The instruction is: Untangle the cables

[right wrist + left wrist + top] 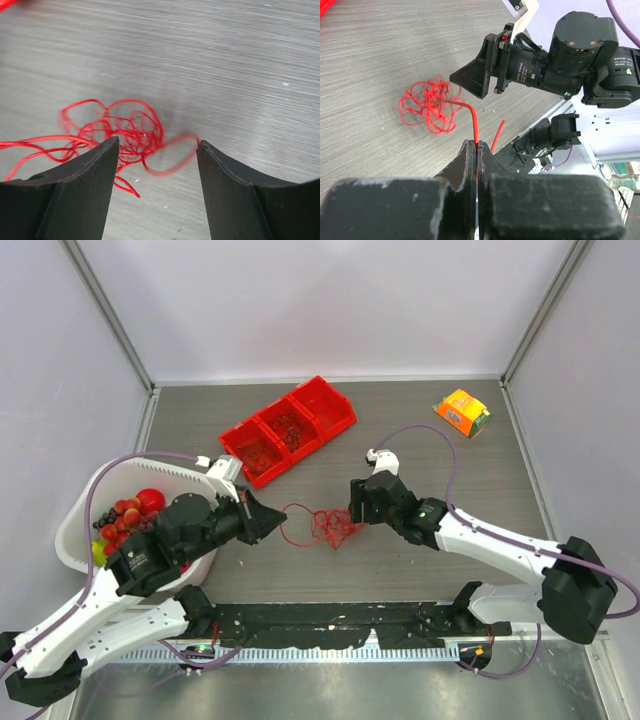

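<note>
A clump of thin red cables (332,528) lies in scribbly loops on the grey table, between the two grippers. My left gripper (283,519) is shut on one red strand (474,125) that runs from its jaws to the clump (427,105). My right gripper (354,512) is open, its fingers spread wide just above the right side of the clump (127,131). One loop (172,160) lies between the right fingers, blurred. More thin wires lie in the red bin's compartments.
A red three-compartment bin (288,430) stands behind the clump. A white basket (85,502) of toy fruit sits at the left. An orange box (462,412) lies at the far right. Grey walls close in the table.
</note>
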Robot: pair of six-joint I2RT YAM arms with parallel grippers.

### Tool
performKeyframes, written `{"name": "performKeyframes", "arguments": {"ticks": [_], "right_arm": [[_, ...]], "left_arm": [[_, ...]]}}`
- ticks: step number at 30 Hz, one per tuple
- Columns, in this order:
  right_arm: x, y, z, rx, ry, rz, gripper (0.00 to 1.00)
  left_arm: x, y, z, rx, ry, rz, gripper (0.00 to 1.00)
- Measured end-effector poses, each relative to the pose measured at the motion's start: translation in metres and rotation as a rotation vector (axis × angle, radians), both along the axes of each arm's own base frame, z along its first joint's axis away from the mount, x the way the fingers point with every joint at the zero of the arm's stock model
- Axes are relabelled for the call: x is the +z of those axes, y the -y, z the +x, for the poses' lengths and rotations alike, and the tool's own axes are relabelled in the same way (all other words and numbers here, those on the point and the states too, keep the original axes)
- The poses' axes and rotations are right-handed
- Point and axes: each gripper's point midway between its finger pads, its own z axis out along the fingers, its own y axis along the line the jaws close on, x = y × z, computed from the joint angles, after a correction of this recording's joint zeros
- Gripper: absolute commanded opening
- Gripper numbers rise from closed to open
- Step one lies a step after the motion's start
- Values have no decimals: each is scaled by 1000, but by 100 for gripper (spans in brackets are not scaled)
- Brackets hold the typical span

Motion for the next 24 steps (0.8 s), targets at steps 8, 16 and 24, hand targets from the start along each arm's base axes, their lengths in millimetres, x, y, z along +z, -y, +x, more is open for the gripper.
{"name": "performKeyframes", "arguments": {"ticks": [8,16,24], "right_arm": [[66,-83,-55,465,58,239,71],[70,-147,-59,597,75,342,70],[-10,-128,-19,283,-2,215,59]], "left_arm": [[20,7,-10,-70,-2,-24,0],[47,22,-32,-218,36,-130,0],[158,14,-60,-329,213,-334,0]]}}
